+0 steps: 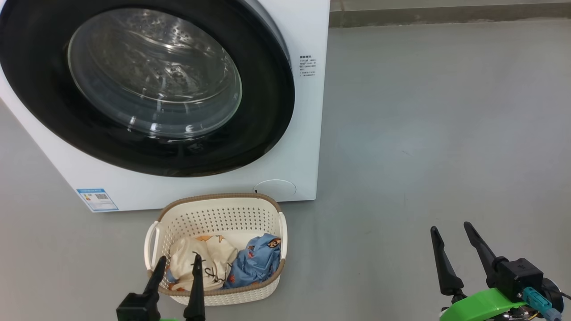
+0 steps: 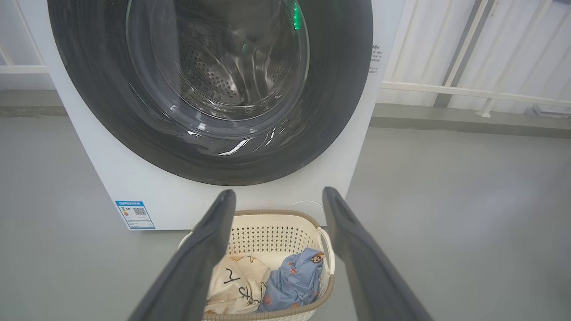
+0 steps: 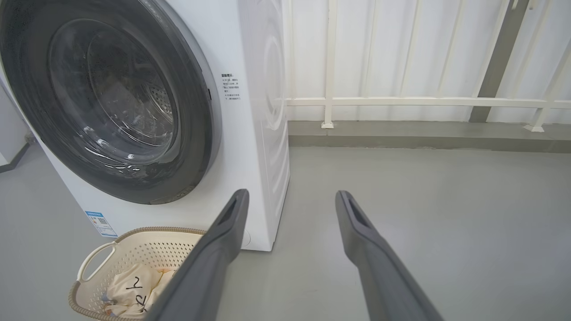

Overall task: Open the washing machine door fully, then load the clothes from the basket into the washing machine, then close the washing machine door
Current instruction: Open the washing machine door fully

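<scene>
The washing machine door (image 1: pixel 147 84) lies shut against the washing machine (image 1: pixel 308 133), its glass facing me and its top and left rim cut off in the head view. The basket (image 1: pixel 214 214) stands on the floor (image 1: pixel 424 133) just before the machine, its long axis along the machine's front. My left fingers (image 1: pixel 195 290) partly hide the clothes (image 1: pixel 250 263) in it. They and my right fingers (image 1: pixel 444 267) are spread wide, holding nothing.

grey floor (image 1: pixel 446 111), white railing (image 3: pixel 401 101)
</scene>
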Controlling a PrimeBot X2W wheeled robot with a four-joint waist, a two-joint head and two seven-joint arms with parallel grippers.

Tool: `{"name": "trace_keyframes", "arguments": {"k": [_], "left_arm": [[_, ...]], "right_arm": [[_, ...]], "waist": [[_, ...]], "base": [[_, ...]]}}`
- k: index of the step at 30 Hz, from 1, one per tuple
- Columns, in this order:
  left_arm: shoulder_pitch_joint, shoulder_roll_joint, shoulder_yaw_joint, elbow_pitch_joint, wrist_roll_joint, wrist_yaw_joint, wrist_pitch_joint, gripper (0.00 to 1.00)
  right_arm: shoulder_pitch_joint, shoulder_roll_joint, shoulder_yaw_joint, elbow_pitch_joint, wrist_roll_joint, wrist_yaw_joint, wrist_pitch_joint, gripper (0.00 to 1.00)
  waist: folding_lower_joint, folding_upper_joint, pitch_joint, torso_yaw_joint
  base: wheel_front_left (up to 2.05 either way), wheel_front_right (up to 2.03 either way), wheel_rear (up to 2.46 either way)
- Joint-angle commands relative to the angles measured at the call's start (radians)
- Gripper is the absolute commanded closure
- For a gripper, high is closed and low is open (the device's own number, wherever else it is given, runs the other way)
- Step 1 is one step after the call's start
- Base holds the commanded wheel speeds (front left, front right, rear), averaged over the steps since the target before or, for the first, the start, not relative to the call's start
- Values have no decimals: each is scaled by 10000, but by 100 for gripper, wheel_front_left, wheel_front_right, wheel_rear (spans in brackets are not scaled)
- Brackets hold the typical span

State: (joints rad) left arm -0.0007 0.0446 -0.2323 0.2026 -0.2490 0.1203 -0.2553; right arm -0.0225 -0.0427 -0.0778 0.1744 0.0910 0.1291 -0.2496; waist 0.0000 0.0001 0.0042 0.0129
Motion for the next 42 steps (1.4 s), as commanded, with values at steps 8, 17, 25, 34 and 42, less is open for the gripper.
{"name": "trace_keyframes", "arguments": {"k": [8, 17, 25, 34, 42], "left_arm": [[-316, 57, 307, -212, 48, 76, -65, 0], [-314, 56, 312, -192, -13, 92, -65, 0], [-293, 56, 303, -189, -27, 111, -65, 0], [-331, 56, 283, -174, -59, 111, -65, 0], [-527, 56, 184, -251, -48, 130, -65, 0]], "right_arm": [[-368, -75, 274, -248, 22, 16, -122, 0], [-372, -75, 264, -237, 58, 16, -122, 0], [-382, -75, 268, -235, 88, 16, -122, 0], [-406, -75, 480, -248, 387, 16, -122, 100], [-747, -75, 233, 115, 2691, 16, -122, 100]], "waist": [[0, -1, 1, 19], [0, -1, 10, 6], [0, -1, 7, 5], [0, -1, 126, 61], [0, -1, 550, 210]], "base": [[0, 0, 0], [0, 0, 0], [0, 0, 0], [0, 0, 0], [0, 0, 0]]}}
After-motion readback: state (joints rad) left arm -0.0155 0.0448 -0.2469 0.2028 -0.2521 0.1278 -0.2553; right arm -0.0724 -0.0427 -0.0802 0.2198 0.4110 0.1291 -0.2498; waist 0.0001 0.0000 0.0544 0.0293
